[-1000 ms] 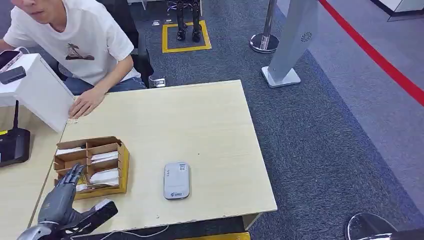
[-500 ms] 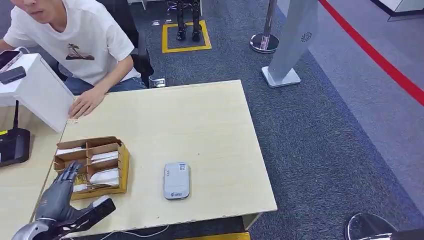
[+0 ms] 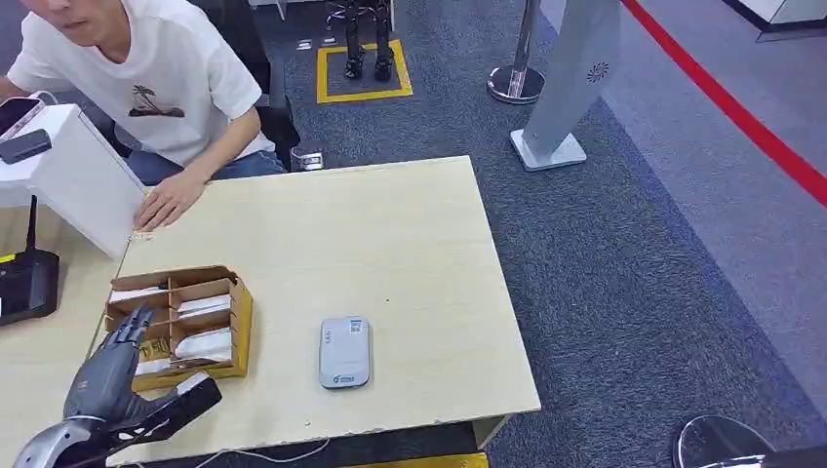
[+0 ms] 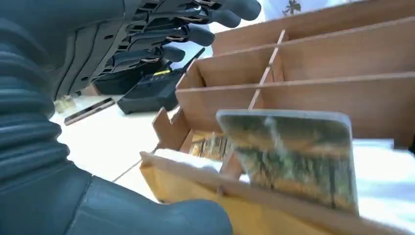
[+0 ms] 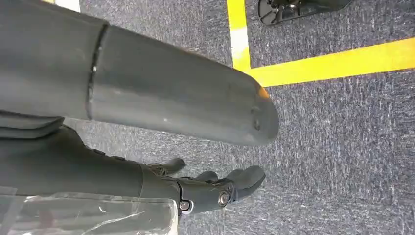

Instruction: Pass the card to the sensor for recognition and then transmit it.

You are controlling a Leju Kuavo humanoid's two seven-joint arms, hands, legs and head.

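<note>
Drawn back slightly from the card box (image 3: 178, 325), left hand (image 3: 105, 382) hovers — fingers spread, holding nothing.

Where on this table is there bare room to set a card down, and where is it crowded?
The widest bare patch lies between the sensor, the person's hand and the table's far and right edges. A narrower strip runs between the card box and the sensor. The left is crowded: card box, left hand, white case, black device.
</note>
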